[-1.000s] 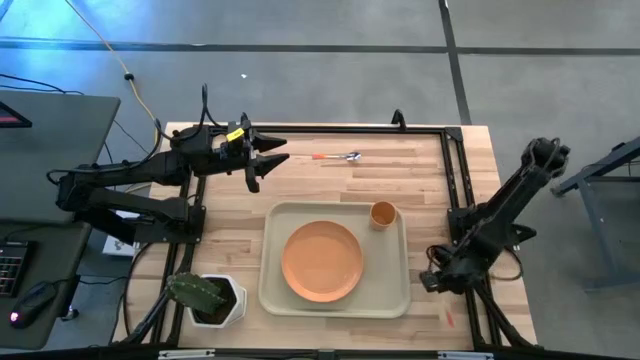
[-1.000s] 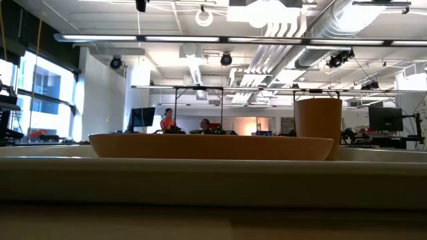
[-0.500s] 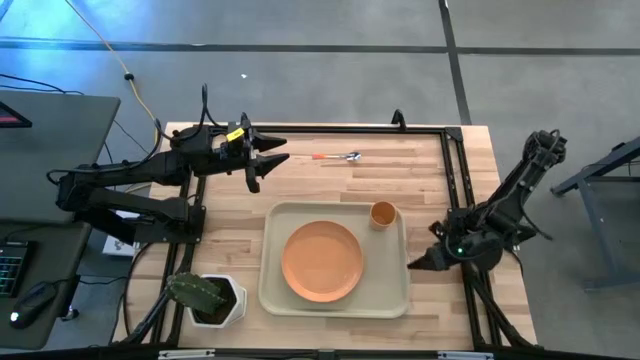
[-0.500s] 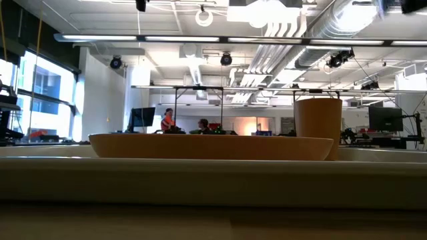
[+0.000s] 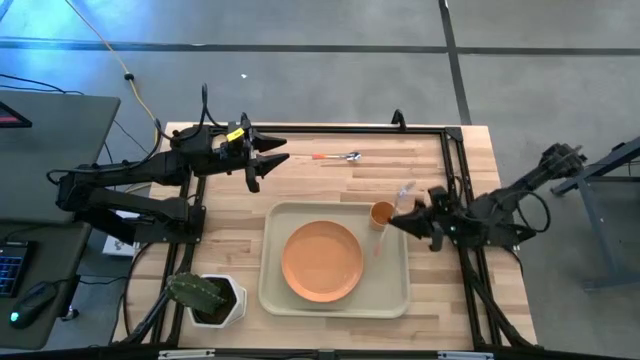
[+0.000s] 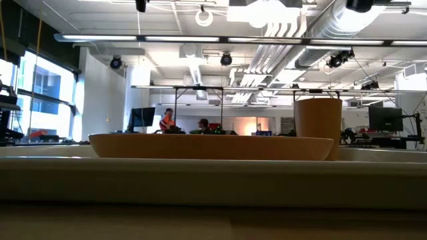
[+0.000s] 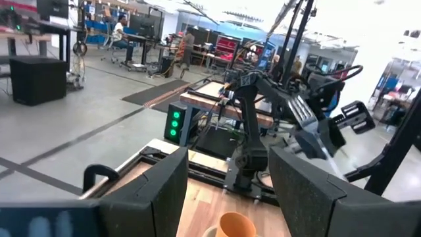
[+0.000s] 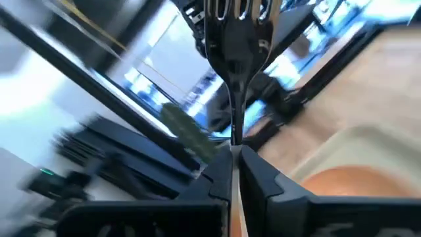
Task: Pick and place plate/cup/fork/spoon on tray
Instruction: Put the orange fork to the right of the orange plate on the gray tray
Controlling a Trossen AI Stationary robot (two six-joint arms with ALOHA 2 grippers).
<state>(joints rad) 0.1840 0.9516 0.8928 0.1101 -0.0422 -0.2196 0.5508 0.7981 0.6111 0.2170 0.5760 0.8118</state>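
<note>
The beige tray point(image 5: 270, 290) lies on the table's near middle. The orange plate point(image 5: 322, 260) rests flat in it, and the orange-yellow cup point(image 5: 382, 214) stands upright in its far right corner. The spoon point(image 5: 340, 157) lies on the table beyond the tray. My right gripper point(image 5: 392, 223) hovers at the tray's right rim beside the cup, shut on the fork point(image 8: 238, 26). My left gripper point(image 5: 268, 160) is open and empty at the far left, left of the spoon. My right gripper pinches the fork near its middle, where the metal neck point(image 8: 235, 131) meets the handle, between its two fingertips. The fork lies across the fingers, its tines sticking out to one side of them; the handle sticks out past the other side. The fingers point about level toward the table's left. The fork is clear of the table.
A white square pot with a green plant point(image 5: 210, 297) stands at the near left corner. A black frame rail point(image 5: 455, 180) runs along the table's far and right edges. In the low view the plate point(image 6: 210, 147) and cup point(image 6: 318, 127) rise above the tray rim point(image 6: 213, 180).
My right gripper has swung from the table's near right corner toward the far edge and the left, ending at the tray's right rim beside the cup. It has turned to point left. My left arm has kept still.
</note>
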